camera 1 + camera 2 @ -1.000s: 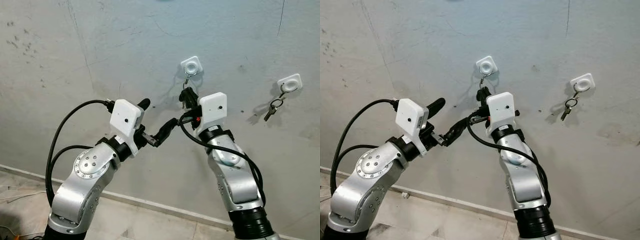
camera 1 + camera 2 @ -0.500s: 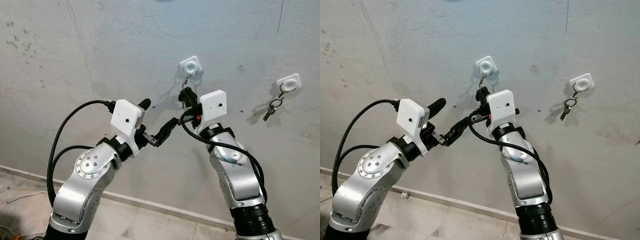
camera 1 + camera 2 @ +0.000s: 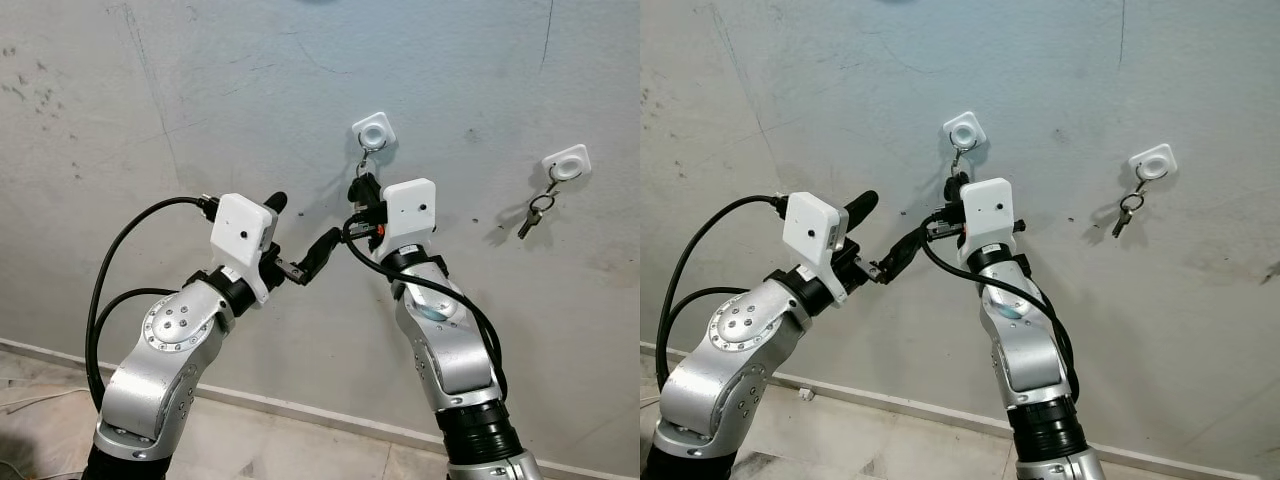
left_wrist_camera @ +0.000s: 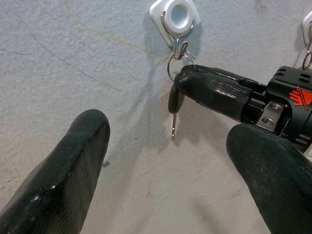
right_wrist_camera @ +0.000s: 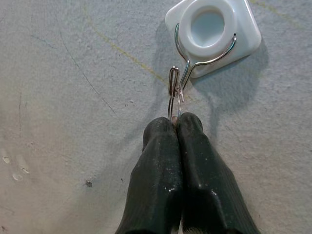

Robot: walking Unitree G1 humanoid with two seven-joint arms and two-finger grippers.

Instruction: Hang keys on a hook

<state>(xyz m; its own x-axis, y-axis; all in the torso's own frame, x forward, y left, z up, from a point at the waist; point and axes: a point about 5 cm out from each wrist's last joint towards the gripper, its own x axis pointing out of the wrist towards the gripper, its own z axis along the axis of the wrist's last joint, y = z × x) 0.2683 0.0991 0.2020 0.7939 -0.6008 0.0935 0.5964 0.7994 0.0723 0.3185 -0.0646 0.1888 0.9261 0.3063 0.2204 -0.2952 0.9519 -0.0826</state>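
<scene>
Pinching the key ring between its two pressed-together fingers, my right end effector (image 5: 176,127) is reaching up against the wall just under the hook (image 5: 195,63); the ring (image 5: 173,100) is already sitting over the hook's wire tip, and the key (image 4: 173,109) is dangling below it, edge-on to the wall; my left end effector (image 4: 165,161) is hovering a little way back with its fingers spread wide, holding nothing and pointing toward the same hook; further along the wall (image 3: 200,80) on my right, a second hook (image 3: 566,162) is carrying another set of keys (image 3: 530,215). I am judging the hanging step as nearly finished, with only the release left; the next move is calling for me to part the right fingers gently, so the ring is settling into the bend of the wire rather than sliding off its tip, then to draw straight back without snagging it.
</scene>
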